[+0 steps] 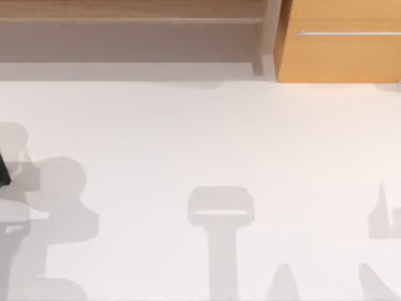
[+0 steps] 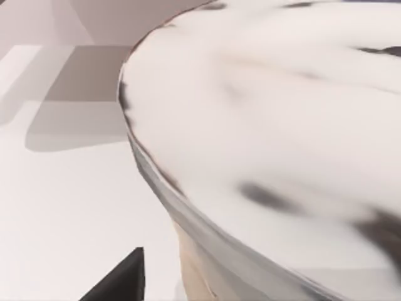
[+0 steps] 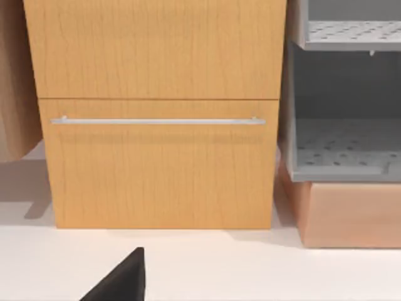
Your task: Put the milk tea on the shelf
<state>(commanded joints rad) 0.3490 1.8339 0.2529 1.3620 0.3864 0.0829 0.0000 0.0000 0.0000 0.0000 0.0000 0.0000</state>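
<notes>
Left gripper, cut off at the table's left edge; grip unclear, milk tea close.

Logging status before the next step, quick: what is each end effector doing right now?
Left end effector: right up against the milk tea; grip cannot be told.
Right end effector: facing the orange cabinet; open or shut cannot be told.
</notes>
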